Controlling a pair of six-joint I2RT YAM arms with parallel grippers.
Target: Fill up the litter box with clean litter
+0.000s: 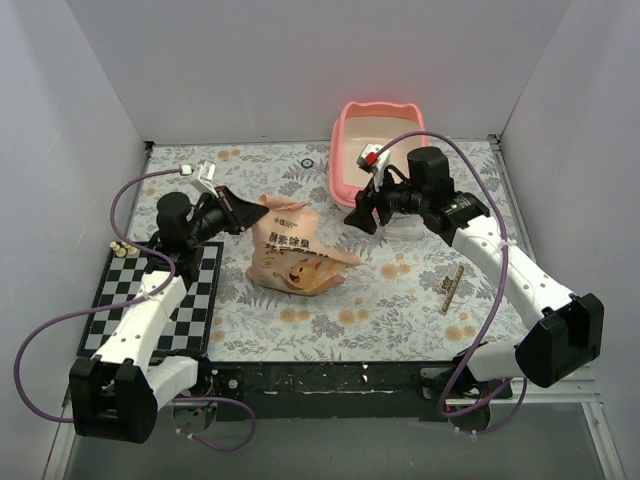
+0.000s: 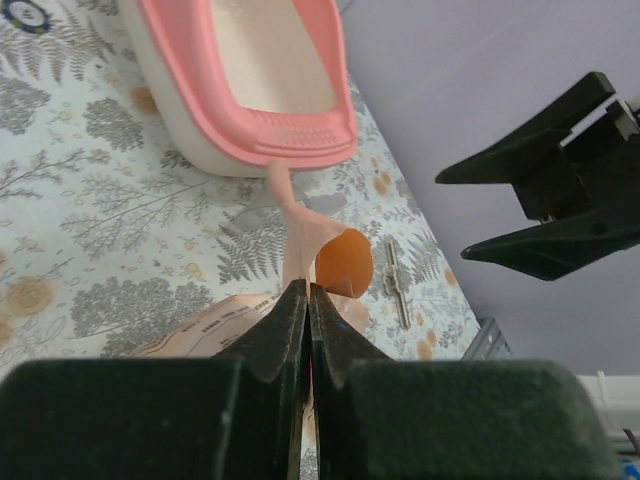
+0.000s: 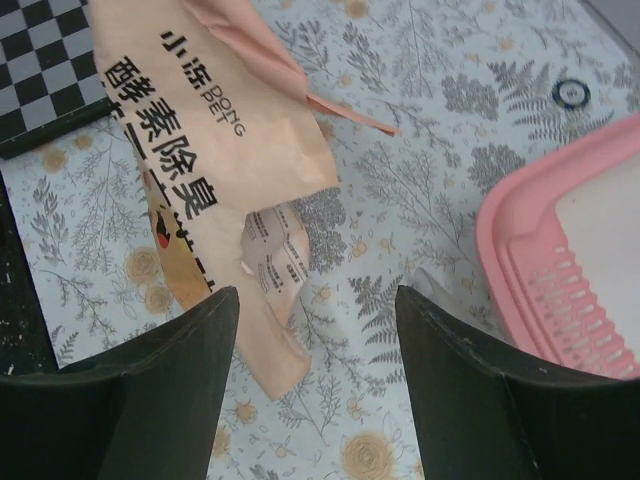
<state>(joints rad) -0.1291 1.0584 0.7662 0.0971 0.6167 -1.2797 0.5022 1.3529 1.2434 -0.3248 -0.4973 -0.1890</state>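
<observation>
Both the left arm [image 1: 150, 315] and the right arm [image 1: 510, 268] have glossy white moulded links between black cylindrical joint housings, and each stands on a black block base. A thin purple cable [image 1: 498, 290] trails along each. The left gripper [image 2: 306, 292] and right gripper [image 3: 316, 294] are matte black with two tapering wedge fingers. A small white connector [image 1: 205, 172] sits by each wrist.

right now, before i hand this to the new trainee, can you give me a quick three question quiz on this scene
1. True or false: the left gripper is shut on an edge of the orange bag.
2. The right gripper is: A open and empty; B shut on the bag; C out of view.
3. Fill in: seen from the top camera, the litter box stands at the far ____ of the table.
Key: 1 true; 2 A; 3 right.
</observation>
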